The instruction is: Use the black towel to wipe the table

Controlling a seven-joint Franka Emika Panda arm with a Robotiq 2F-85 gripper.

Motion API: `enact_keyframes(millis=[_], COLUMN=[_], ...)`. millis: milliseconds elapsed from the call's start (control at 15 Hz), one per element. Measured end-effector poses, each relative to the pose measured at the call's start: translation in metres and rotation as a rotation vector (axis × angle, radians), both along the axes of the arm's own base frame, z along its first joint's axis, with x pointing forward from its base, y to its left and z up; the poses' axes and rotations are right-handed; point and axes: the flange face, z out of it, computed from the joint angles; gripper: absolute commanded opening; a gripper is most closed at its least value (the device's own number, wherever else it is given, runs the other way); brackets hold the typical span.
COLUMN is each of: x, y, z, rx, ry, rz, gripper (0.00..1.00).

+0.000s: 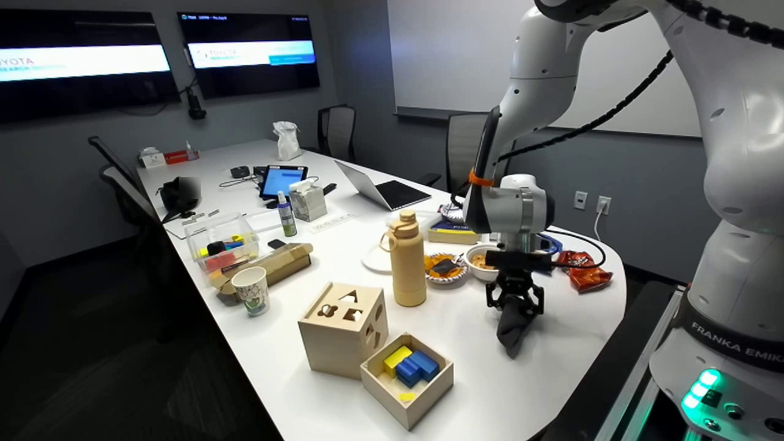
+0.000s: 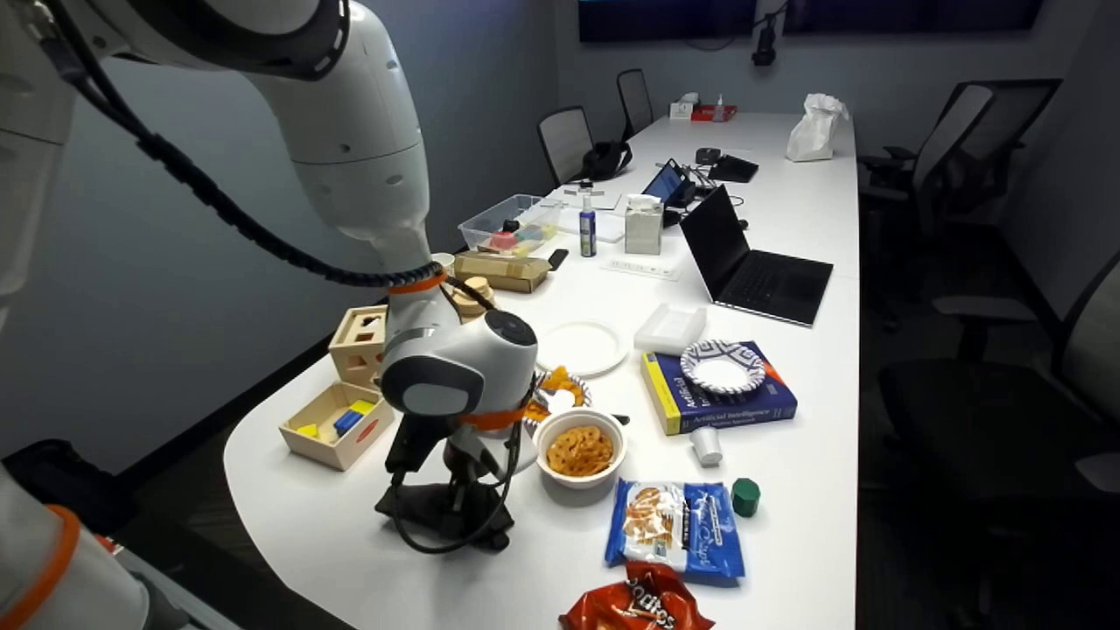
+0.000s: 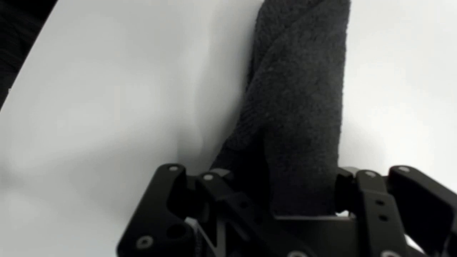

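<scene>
Since my jaws are clamped on the black towel (image 3: 298,107) over the table (image 1: 478,373), I judge grasping complete and wiping unfinished, its extent undetermined.

Your claw (image 1: 516,300) stands over the near end of the table (image 1: 478,392), with the towel (image 1: 513,334) in its grip. To its left, toward the near left corner, you have the box (image 1: 432,397) with blocks (image 1: 424,364) in it, and the shape-sorter cube (image 1: 334,343) just behind. Farther back along the left edge come the paper cup (image 1: 252,288), the carton (image 1: 282,269) and the bin (image 2: 479,234). Right of the claw is the bowl (image 2: 575,482), with the snack bags (image 2: 674,529) toward the near right corner. Toward the right edge, the laptop (image 2: 774,284) lies behind the book (image 2: 731,420).
</scene>
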Motion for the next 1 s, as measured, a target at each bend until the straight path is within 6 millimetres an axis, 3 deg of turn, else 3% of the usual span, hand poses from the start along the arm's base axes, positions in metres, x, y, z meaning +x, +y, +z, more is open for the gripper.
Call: enact_keyframes(millis=[533,1000], x=[0.035,0.059], y=[0.058,0.093], z=[0.022,0.023], rx=[-0.024,-0.061], ry=[-0.046,-0.108], rz=[0.217,0.369], gripper=[0.05,0.05])
